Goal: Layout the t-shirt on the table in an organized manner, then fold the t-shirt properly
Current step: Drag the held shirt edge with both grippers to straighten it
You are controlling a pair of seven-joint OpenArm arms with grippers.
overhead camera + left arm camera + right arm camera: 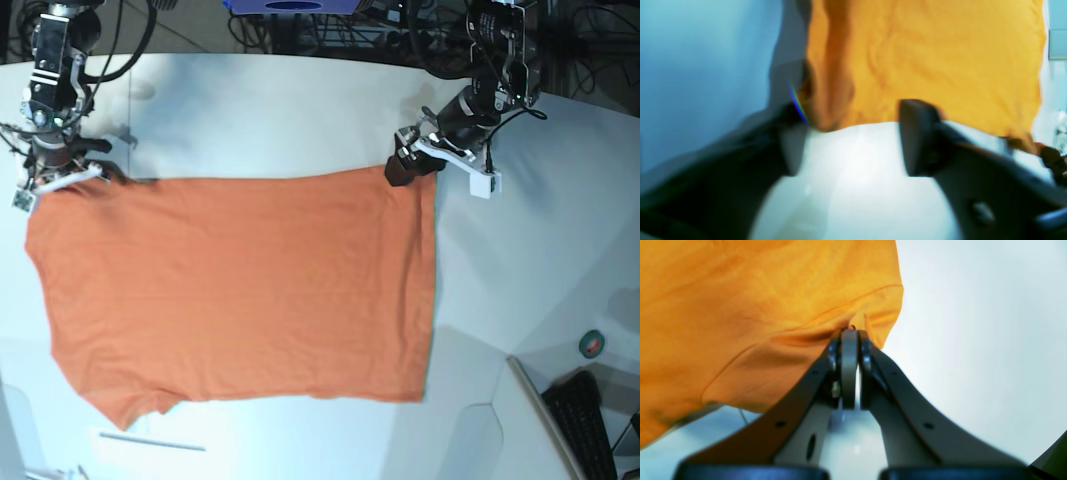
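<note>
On desk (300, 100), orange t-shirt (240, 290) lies flat w/ few wrinkles; right hand (849, 335) pinches its corner, left hand (853, 140) open beside its edge.

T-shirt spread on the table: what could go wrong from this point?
1. The right hand is shut on the t-shirt at a sleeve hem; any pull could drag and wrinkle the flat cloth.
2. The left hand stands open at the opposite corner, which looks rolled under; a regrasp may pinch that fold.
</note>
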